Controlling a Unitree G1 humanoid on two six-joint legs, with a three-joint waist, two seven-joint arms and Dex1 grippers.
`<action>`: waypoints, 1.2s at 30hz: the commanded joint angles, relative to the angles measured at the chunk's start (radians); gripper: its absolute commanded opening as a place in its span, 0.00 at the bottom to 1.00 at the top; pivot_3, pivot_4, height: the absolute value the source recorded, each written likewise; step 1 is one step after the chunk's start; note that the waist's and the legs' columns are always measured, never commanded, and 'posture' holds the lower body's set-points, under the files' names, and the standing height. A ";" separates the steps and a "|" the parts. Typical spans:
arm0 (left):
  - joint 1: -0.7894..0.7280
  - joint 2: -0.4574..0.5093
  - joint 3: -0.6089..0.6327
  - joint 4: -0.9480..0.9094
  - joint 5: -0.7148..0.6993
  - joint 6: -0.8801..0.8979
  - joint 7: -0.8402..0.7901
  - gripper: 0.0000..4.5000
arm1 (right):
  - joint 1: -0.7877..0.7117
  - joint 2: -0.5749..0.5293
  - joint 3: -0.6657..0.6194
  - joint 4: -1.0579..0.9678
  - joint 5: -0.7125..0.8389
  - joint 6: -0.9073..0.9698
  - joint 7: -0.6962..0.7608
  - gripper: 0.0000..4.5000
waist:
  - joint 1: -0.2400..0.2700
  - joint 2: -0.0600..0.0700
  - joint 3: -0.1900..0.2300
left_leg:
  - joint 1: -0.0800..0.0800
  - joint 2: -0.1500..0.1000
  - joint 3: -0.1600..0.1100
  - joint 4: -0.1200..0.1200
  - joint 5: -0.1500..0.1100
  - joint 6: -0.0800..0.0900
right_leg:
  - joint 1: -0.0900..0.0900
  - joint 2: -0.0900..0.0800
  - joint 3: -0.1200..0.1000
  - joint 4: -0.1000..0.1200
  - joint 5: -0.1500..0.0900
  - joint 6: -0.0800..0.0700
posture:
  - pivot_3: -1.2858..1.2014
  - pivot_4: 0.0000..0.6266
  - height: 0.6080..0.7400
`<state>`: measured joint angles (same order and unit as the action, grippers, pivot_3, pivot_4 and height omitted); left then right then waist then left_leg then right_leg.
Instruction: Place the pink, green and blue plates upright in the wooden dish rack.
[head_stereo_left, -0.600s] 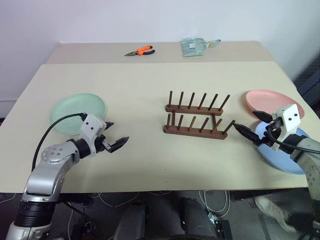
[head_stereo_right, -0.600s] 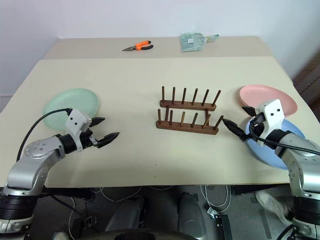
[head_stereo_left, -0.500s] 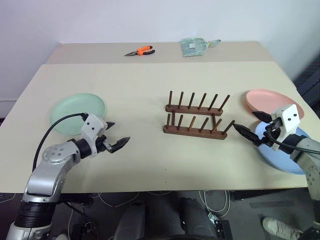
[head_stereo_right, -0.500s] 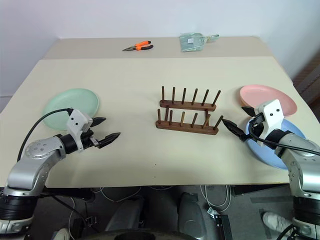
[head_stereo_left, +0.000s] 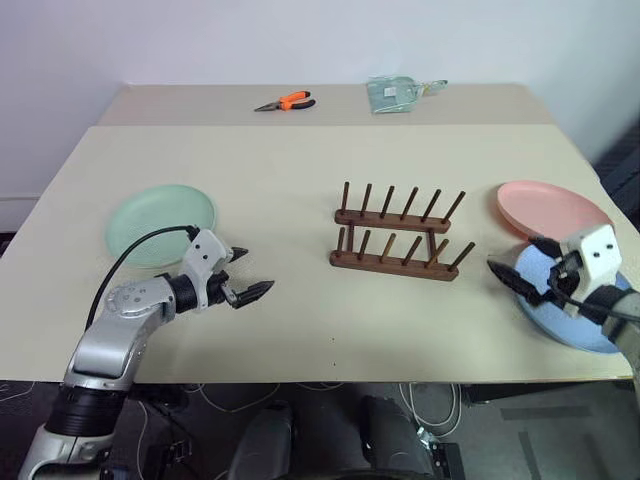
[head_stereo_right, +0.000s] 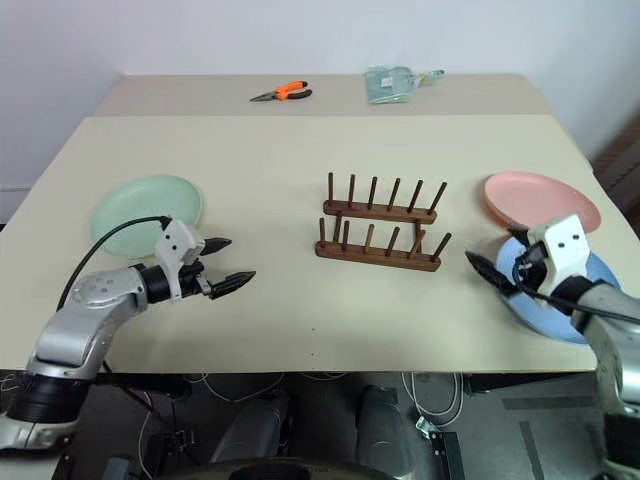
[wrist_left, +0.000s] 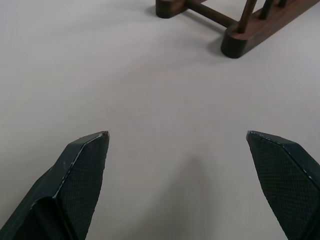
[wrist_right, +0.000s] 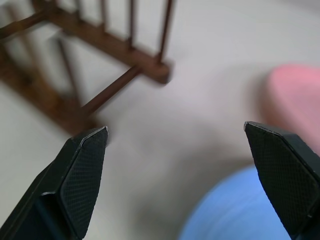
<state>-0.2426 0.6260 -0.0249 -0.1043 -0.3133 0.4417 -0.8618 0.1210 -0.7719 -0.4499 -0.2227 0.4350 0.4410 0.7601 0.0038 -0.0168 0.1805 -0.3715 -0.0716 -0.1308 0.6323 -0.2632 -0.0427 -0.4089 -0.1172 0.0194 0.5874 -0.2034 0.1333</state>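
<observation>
Rack (head_stereo_left: 397, 232): mid-table, empty. Green plate (head_stereo_left: 160, 211) flat at left; pink plate (head_stereo_left: 553, 208) and blue plate (head_stereo_left: 575, 308) flat at right. Left gripper (head_stereo_left: 243, 277) and right gripper (head_stereo_left: 517, 279): both wide, holding nothing. Step: first pickup, apparently; the next move likely calls for gripping a plate's rim.

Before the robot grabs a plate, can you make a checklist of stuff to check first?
1. Wooden dish rack standing upright with all slots free: ok.
2. Left pincer open and holding nothing: ok.
3. Right pincer open and holding nothing: ok.
4. Green plate lying flat on the table, nothing on top of it: ok.
5. Pink plate free to lift: cannot tell; its near edge seems to meet the blue plate, which one overlaps is unclear.
6. Right pincer around the blue plate's rim: not ok, it only hovers over the plate's edge.
</observation>
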 joint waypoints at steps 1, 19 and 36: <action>-0.094 -0.038 -0.071 0.102 0.038 -0.081 -0.059 1.00 | 0.034 0.005 -0.037 -0.148 0.052 0.046 -0.013 0.99 | 0.001 0.000 0.000 | 0.000 0.000 0.000 0.000 0.000 0.000 | 0.000 0.000 0.000 0.000 0.000 0.000 | 0.52 0.24 1.00; -0.562 -0.462 -0.295 0.905 0.264 -0.485 -0.222 0.47 | 0.251 0.150 0.076 -0.474 0.037 0.094 -0.175 1.00 | 0.034 -0.002 -0.001 | -0.002 -0.001 0.001 0.003 -0.001 0.002 | 0.001 -0.001 -0.001 -0.003 -0.001 0.007 | 0.52 0.24 1.00; -0.224 -0.237 -0.333 0.240 0.216 -0.296 -0.368 0.28 | 0.336 0.067 -0.015 -0.404 0.028 0.068 -0.050 1.00 | 0.034 0.002 -0.003 | -0.001 0.000 0.000 0.002 -0.001 0.002 | 0.002 0.000 0.000 -0.003 -0.002 0.003 | 0.52 0.24 1.00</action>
<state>-0.4676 0.3863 -0.3503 0.1791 -0.0876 0.1149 -1.2355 0.4577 -0.6896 -0.4465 -0.6216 0.4722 0.5307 0.6988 0.0379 -0.0153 0.1775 -0.3728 -0.0716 -0.1307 0.6350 -0.2645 -0.0405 -0.4070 -0.1177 0.0189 0.5842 -0.2057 0.1364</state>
